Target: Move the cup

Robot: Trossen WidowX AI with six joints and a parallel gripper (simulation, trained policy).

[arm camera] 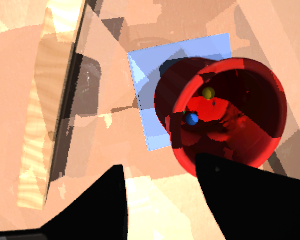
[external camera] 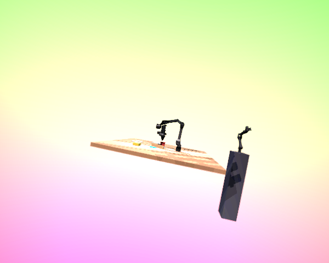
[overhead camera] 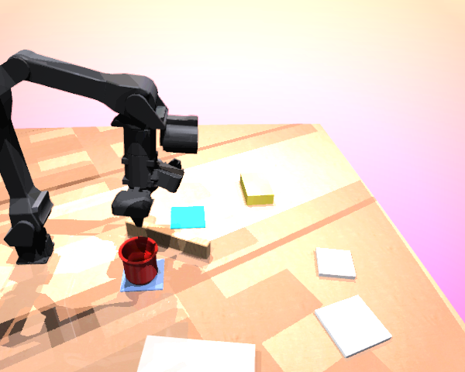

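The red cup (overhead camera: 140, 270) (external camera: 162, 143) (arm camera: 165, 100) stands upright on the light blue pad (overhead camera: 159, 281) (arm camera: 140, 70). In the wrist view a yellow marble (arm camera: 208, 93) and a blue marble (arm camera: 191, 119) lie inside it. The cyan pad (overhead camera: 187, 217) (external camera: 153, 147) lies bare beyond the wooden bar. My gripper (overhead camera: 139, 224) (external camera: 162, 139) (arm camera: 160, 169) points down above the cup's far rim, with its fingers partly open and nothing between them. In the wrist view the right fingertip overlaps the cup's rim; whether it touches is not clear.
A low wooden bar (overhead camera: 177, 243) (arm camera: 45, 110) stands between the two pads. A yellow block (overhead camera: 259, 198) (external camera: 136, 143) lies farther back. White slabs (overhead camera: 335, 263) (overhead camera: 353, 325) (overhead camera: 198, 354) lie to the right and in front. A dark pillar (external camera: 232, 195) bearing another arm stands beside the table.
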